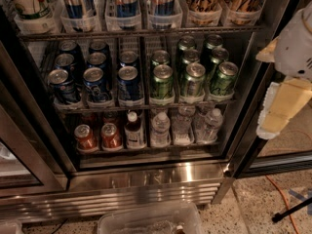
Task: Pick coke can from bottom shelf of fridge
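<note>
You are looking at the big fridge (161, 177), and the brown bottle (132, 130) stands low inside it, on the bottom shelf (146, 149). The gripper (283, 104) hangs far to the right of the brown bottle and a bit higher, outside the racks. It is wide open. The water bottles (185, 126) stand just right of the brown bottle. The coke can (110, 135) stands just left of it.

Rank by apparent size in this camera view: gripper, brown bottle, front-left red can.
1. Gripper, at the right edge; probably nearer the camera, so inflated.
2. Brown bottle.
3. Coke can, bottom shelf, left end.
</note>
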You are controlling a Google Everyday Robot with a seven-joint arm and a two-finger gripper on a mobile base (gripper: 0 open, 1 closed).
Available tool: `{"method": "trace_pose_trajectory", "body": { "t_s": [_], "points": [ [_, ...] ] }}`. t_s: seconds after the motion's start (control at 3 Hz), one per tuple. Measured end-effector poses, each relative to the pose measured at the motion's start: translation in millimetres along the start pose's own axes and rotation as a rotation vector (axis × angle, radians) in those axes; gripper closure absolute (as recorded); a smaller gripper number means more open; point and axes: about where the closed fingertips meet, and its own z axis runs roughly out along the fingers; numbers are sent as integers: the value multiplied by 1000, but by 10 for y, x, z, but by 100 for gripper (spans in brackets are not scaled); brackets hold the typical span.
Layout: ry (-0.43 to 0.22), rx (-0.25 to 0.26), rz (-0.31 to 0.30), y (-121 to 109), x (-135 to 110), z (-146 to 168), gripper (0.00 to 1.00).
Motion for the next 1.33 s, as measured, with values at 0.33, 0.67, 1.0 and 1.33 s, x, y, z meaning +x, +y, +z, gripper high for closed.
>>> {"method": "trace_pose_trajectory", "body": {
  "t_s": [0.33, 0.67, 1.0, 1.33],
  "points": [
    [-19, -15, -11, 152, -164, 247, 0],
    [-68, -17, -5, 365, -354, 544, 0],
    [-142, -1, 4, 585, -535, 858, 0],
    [-247, 9, 33, 783, -643, 1174, 0]
  ]
}}
